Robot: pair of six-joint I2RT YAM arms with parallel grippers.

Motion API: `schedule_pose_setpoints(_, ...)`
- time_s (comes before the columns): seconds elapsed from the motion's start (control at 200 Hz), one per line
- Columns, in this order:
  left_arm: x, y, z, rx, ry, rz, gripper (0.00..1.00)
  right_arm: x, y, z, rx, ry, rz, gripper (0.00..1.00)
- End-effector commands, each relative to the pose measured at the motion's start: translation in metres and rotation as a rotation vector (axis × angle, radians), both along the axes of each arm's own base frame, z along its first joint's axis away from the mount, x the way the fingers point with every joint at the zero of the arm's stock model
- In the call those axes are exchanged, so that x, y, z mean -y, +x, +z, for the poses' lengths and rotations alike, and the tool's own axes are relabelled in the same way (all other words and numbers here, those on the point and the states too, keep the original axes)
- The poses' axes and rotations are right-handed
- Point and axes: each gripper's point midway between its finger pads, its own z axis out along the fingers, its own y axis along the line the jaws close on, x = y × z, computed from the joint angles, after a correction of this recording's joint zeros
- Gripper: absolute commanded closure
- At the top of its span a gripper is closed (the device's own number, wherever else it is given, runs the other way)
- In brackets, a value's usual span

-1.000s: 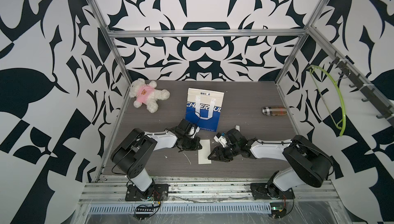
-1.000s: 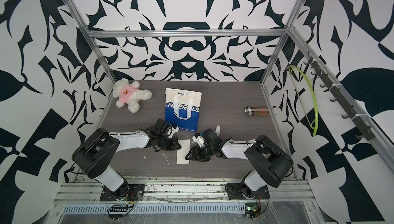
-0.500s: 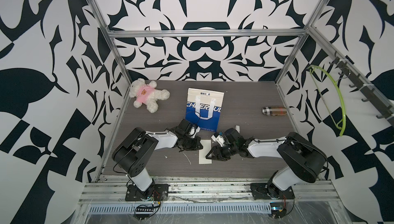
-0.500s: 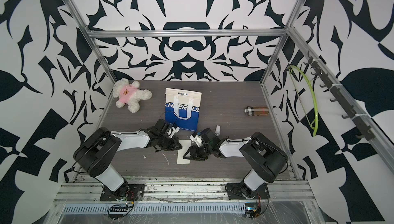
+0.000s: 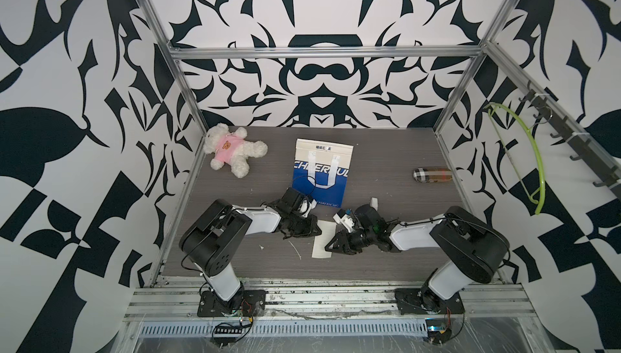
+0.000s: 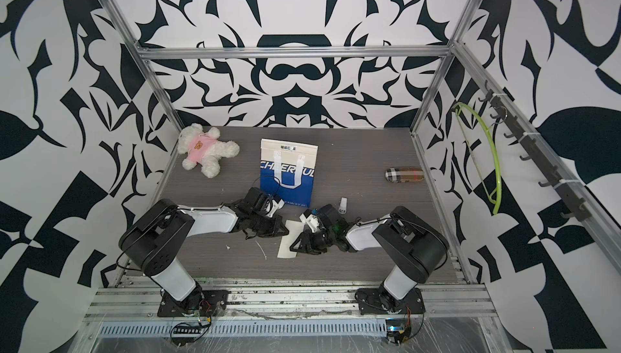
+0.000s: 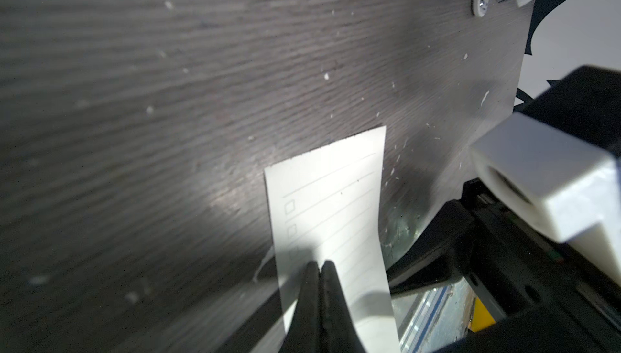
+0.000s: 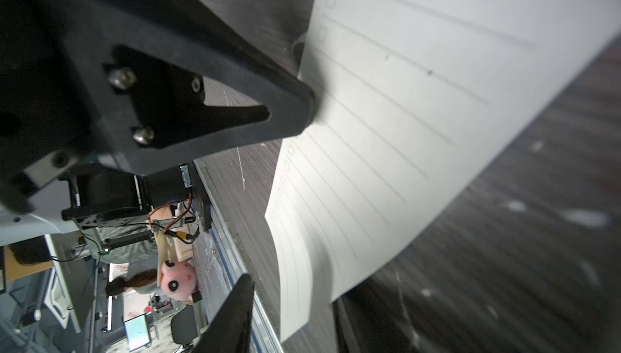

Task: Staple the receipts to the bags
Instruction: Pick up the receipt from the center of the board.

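Observation:
The receipt (image 5: pixel 321 238) (image 6: pixel 289 240), a narrow white lined slip, lies on the grey table in front of the blue and white bag (image 5: pixel 321 173) (image 6: pixel 287 170). The bag lies flat with its ribbon handles on top. My left gripper (image 5: pixel 316 230) (image 7: pixel 317 264) is shut, and its joined tips press down on the receipt (image 7: pixel 329 200) near its far end. My right gripper (image 5: pixel 331 247) (image 8: pixel 295 294) stands open at the slip's right edge. One finger is above the lifted, curled edge of the receipt (image 8: pixel 386 133) and the other below it.
A small white stapler (image 5: pixel 374 203) (image 6: pixel 343 205) stands right of the bag's near corner. A teddy bear (image 5: pixel 232 149) in a pink shirt lies at the back left. A plaid case (image 5: pixel 431 176) lies at the right, and a green hanger (image 5: pixel 524 153) hangs on the right wall.
My right gripper has moved left onto the receipt's right edge and its jaws have narrowed. The left arm has shifted slightly to the right.

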Motion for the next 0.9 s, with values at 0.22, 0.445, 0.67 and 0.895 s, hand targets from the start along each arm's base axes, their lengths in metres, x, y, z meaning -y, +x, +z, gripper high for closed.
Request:
schedule_pose_setpoints(0.22,-0.020,-0.019,-0.029,-0.080,0.102,0.017,1.00,0.041,-0.015,-0.054,-0.131,-0.259,-0.090,0.71)
schedule_pose_setpoints(0.445,-0.020,-0.019,-0.027,-0.080,0.098,0.016,1.00,0.049,-0.014,-0.057,-0.135,-0.277,-0.121,0.80)
schedule_pose_setpoints(0.67,-0.019,-0.010,-0.017,-0.055,0.107,0.050,1.00,0.040,-0.006,-0.040,-0.045,-0.211,-0.086,1.00)
schedule_pose_setpoints(0.895,-0.015,0.012,0.041,0.062,0.093,0.073,0.67,0.036,0.007,0.006,0.185,-0.133,-0.030,1.00)
